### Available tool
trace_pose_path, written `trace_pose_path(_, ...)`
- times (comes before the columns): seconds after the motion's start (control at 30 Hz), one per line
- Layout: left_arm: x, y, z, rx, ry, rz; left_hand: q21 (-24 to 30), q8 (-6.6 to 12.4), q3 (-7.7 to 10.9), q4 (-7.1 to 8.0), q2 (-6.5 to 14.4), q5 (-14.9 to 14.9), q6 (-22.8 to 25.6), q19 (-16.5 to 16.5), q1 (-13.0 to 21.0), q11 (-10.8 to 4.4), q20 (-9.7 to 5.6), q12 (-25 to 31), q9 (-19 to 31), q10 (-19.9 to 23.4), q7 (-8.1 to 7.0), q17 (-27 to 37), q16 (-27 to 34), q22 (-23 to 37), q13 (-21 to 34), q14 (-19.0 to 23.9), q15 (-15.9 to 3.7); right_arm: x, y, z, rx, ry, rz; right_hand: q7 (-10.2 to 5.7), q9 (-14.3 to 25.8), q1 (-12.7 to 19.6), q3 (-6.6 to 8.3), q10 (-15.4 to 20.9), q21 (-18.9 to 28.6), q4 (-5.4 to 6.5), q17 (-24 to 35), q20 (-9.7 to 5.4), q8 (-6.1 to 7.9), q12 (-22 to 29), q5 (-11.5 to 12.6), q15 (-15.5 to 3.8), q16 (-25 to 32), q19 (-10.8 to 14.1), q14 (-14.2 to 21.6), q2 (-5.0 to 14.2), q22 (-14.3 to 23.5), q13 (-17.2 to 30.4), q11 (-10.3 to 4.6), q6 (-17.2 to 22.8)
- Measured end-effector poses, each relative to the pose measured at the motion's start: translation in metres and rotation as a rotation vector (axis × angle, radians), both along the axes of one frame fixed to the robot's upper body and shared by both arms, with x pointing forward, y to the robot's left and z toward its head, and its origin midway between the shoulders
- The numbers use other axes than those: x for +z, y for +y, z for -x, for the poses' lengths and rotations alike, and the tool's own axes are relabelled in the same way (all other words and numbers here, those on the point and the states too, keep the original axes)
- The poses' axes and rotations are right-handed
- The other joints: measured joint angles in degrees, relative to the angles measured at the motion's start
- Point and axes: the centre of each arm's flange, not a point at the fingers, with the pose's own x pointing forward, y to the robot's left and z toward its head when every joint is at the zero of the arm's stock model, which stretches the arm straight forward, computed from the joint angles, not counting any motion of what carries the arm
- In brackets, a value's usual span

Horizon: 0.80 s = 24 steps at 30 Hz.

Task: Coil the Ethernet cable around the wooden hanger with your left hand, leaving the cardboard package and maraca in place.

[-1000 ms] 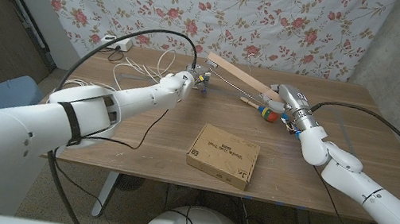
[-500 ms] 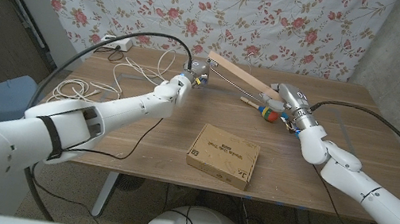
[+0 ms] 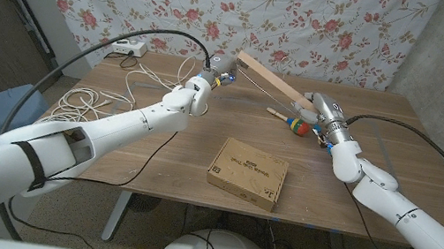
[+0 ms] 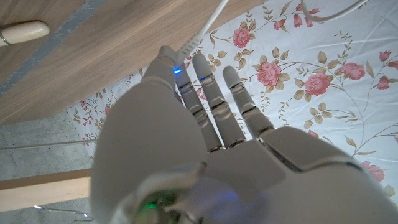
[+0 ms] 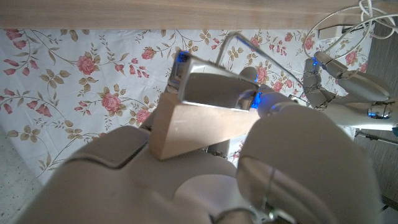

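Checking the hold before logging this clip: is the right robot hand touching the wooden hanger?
Touching. The right wrist view shows the right robot hand wrapped around the wooden hanger, its end pressed against the fingers; the head view agrees.

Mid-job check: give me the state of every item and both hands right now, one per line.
wooden hanger: lifted off the table, tilted, gripped by the right hand
left hand: raised at the hanger's far end, pinching the Ethernet cable
Ethernet cable: mostly loose on the table
cardboard package: flat, untouched
maraca: lying on the table
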Motion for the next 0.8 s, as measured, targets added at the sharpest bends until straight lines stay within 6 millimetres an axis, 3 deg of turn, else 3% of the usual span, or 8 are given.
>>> trace_pose_path(0.5,0.002,0.03,-0.006,-0.017,0.038,0.23,1.3,0.5,-0.36,0.2,0.0,1.7,-0.9,1.0,0.0,0.22,0.89,-0.1,1.3,0.2,0.91,0.0,-0.7,0.3,0.0,0.9,-0.1,-0.003,-0.01,0.007,0.133,0.009,-0.164,0.51,-0.2,0.0,0.0,-0.3,0.4,0.0,0.0,0.01,0.54,0.2,0.0,-0.1,0.0,-0.4,-0.7,0.0,0.0,0.0,0.3,-0.5)
trace_pose_path(0.8,0.017,0.044,-0.013,-0.065,0.041,0.39,1.7,0.89,-0.6,0.44,-0.2,2.7,-1.1,1.2,-0.2,0.21,1.1,-0.2,1.3,0.2,1.05,0.0,-1.1,0.3,0.0,1.2,-0.41,-0.007,-0.009,0.014,0.162,-0.009,-0.148,0.61,-0.3,0.0,0.0,-0.9,0.4,0.0,0.0,-0.09,0.67,0.4,0.0,0.3,0.0,-0.9,-1.1,0.0,0.0,0.0,0.33,-0.6)
